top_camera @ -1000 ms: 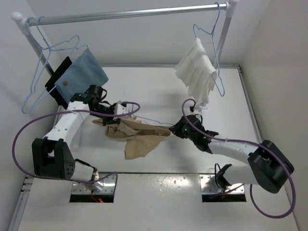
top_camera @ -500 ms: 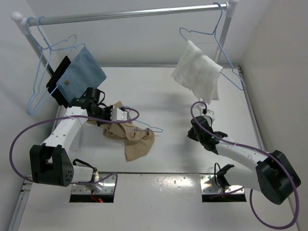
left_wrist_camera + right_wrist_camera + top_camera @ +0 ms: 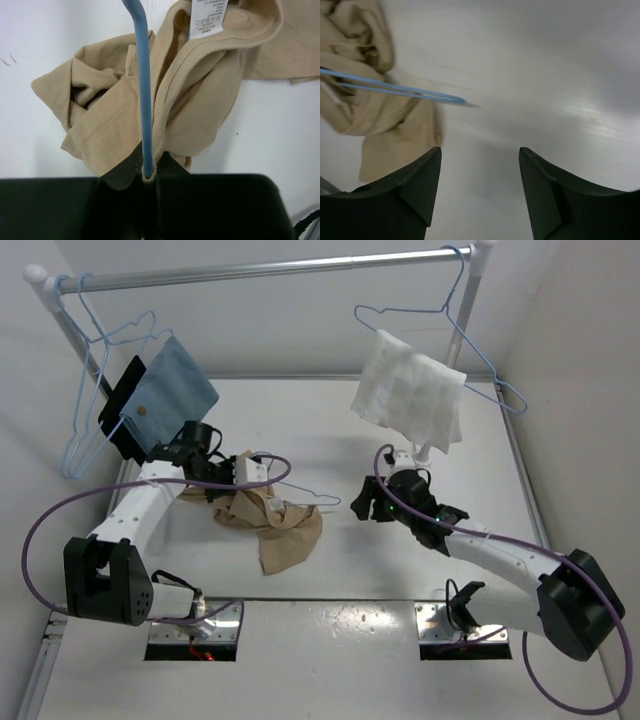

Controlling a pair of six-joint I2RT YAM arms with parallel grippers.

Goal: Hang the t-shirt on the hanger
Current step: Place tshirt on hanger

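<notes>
The tan t-shirt (image 3: 280, 533) lies crumpled on the white table in front of the left arm. A pale-blue wire hanger (image 3: 318, 499) runs through it, and its tip pokes out to the right. My left gripper (image 3: 232, 478) is shut on the hanger wire (image 3: 145, 100), with the ribbed collar of the t-shirt (image 3: 200, 90) pinched in alongside it. My right gripper (image 3: 362, 508) stands open just right of the hanger tip, holding nothing. In the right wrist view the right gripper (image 3: 480, 152) hangs over bare table, with the hanger (image 3: 395, 88) and t-shirt (image 3: 355, 115) at upper left.
A metal rail (image 3: 270, 268) spans the back. From it hang a white cloth (image 3: 410, 390) on a hanger at right, and a blue cloth (image 3: 170, 390) and bare hangers (image 3: 100, 350) at left. White walls close in both sides.
My right gripper let go of the stretched t-shirt, opened, pulled away to the right, then came back near the hanger tip. The t-shirt slumped into a heap. The white cloth's hanger swung.
</notes>
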